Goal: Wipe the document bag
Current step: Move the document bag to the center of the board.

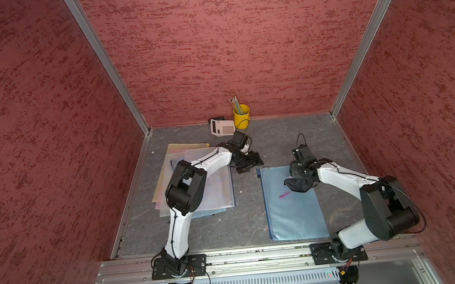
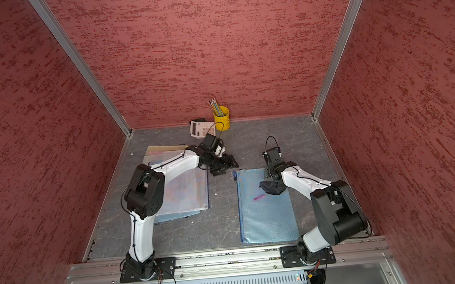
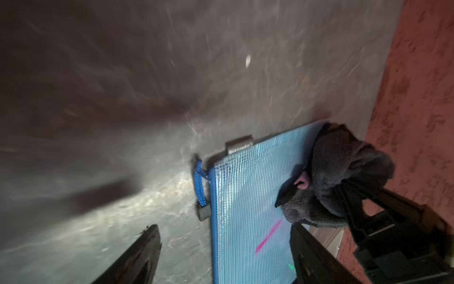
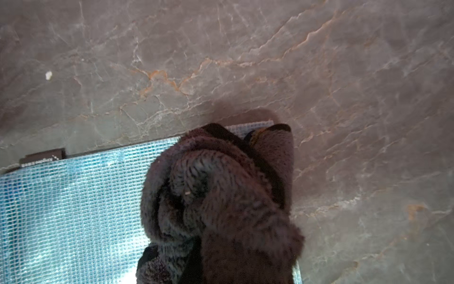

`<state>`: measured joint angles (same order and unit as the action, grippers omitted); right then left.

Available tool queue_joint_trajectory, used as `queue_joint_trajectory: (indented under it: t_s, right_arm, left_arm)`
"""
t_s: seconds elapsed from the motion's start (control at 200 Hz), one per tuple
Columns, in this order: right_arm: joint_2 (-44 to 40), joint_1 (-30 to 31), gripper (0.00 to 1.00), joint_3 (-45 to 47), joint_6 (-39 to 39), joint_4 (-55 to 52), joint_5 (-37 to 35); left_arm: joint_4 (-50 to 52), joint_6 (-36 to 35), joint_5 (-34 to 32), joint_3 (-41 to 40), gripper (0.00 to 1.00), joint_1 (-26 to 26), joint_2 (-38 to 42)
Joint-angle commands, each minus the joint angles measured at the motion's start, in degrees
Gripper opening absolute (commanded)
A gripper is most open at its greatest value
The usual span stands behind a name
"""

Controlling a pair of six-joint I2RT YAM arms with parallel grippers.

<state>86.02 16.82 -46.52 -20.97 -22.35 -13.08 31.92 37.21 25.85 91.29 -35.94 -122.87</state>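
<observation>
Beyond document bag (image 1: pixel 292 210), yellow cup (image 1: pixel 242 120), pencils (image 1: pixel 234 104) inside

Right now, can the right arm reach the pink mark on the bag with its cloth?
Probably yes. The right gripper is shut on the cloth, which is over the bag just beside the pink mark; nothing lies between. The left gripper is off the bag.

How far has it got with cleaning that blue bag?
Done: the cloth is gripped in the right fingers. In hand: it sits on the far end of the blue bag, beside the pink mark. Left: that mark shows unwiped, so the rubbing seems barely begun.
</observation>
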Motion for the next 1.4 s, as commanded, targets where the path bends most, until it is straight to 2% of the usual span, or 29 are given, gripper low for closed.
queue_joint_trajectory:
  t_s: [0.0, 0.225, 0.456, 0.536, 0.696, 0.857, 1.007, 1.062, 1.127, 1.192, 1.262, 1.398]
  right_arm:
    - [-0.08, -0.12, 0.0, 0.79, -0.54, 3.48, 2.03]
    - [1.55, -0.12, 0.0, 2.55, -1.57, 4.54, 4.99]
    - [3.76, -0.17, 0.0, 4.38, -2.7, 6.38, 8.25]
    - [4.32, -0.11, 0.0, 4.88, -3.19, 7.29, 9.57]
    - [5.32, -0.03, 0.0, 5.39, -3.2, 7.84, 10.71]
    - [5.54, -0.04, 0.0, 5.54, -2.94, 7.84, 10.54]
    - [6.04, -0.05, 0.0, 5.48, -3.02, 8.28, 10.7]
    - [6.33, -0.06, 0.0, 5.3, -3.11, 8.54, 10.8]
    - [6.59, -0.03, 0.0, 5.11, -3.11, 8.51, 10.71]
    - [6.62, -0.03, 0.0, 4.87, -3.11, 8.42, 10.33]
    - [6.36, -0.03, 0.0, 4.77, -3.11, 8.16, 9.85]
    - [5.59, -0.03, 0.0, 4.57, -3.14, 7.78, 9.17]
  left_arm:
    - [1.48, 1.59, -0.32, -1.11, 0.84, -1.66, -0.57]
    - [5.82, 1.16, -3.03, 2.13, 0.85, -4.44, -3.87]
    - [-2.73, 3.84, 5.26, 2.37, 0.85, -6.07, -6.33]
    - [-10.09, 5.74, 10.56, 0.2, 0.85, -5.31, -6.18]
    - [-30.37, 15.23, 20.86, -5.62, 0.85, -3.26, -6.54]
    - [-39.06, 17.6, 23.5, -7.17, 0.84, -2.51, -4.95]
    - [-60.83, 28.81, 27.99, -10.94, 0.83, -1.08, -5.24]
    - [-64.21, 31.32, 29.86, -9.82, 0.83, -1.18, -7.03]
    - [-63.39, 31.76, 31.73, -7.28, 0.82, -1.78, -8.95]
    - [-59.93, 29.3, 31.64, -5.73, 0.75, -2.32, -9.23]
    - [-51.05, 23.66, 29.51, -6.12, 0.64, -2.15, -7.55]
    - [-33.89, 11.8, 24.4, -6.38, 0.49, -0.78, -3.5]
